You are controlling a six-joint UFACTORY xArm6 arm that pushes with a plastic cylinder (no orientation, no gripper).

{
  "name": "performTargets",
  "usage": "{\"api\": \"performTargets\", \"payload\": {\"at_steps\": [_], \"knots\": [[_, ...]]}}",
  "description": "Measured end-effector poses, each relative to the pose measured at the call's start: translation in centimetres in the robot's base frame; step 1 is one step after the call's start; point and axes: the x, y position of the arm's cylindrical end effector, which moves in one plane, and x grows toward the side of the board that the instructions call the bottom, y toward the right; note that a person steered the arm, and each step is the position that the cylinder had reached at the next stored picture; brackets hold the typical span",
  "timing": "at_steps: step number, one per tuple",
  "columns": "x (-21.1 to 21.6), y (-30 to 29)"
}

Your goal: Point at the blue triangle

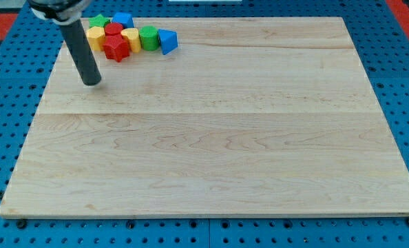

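Observation:
The blue triangle (167,41) lies at the right end of a tight cluster of blocks near the board's top left. My tip (91,83) rests on the board below and to the left of that cluster, well left of the blue triangle and apart from every block. The dark rod rises from the tip to the view's top left.
The cluster holds a green cylinder (149,37) touching the triangle, a yellow heart-shaped block, a red star-like block (116,48), a red cylinder (113,29), a yellow block (95,38), a green block (99,22) and a blue cube (123,20). The wooden board (211,138) lies on a blue pegboard.

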Motion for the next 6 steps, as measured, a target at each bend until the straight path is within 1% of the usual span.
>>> {"api": "performTargets", "payload": {"at_steps": [1,2,3,4,5,6], "knots": [[0.1,3.9],[0.2,4.6],[1.3,5.8],[0.1,13.0],[-7.4,19.0],[-13.8,18.3]]}}
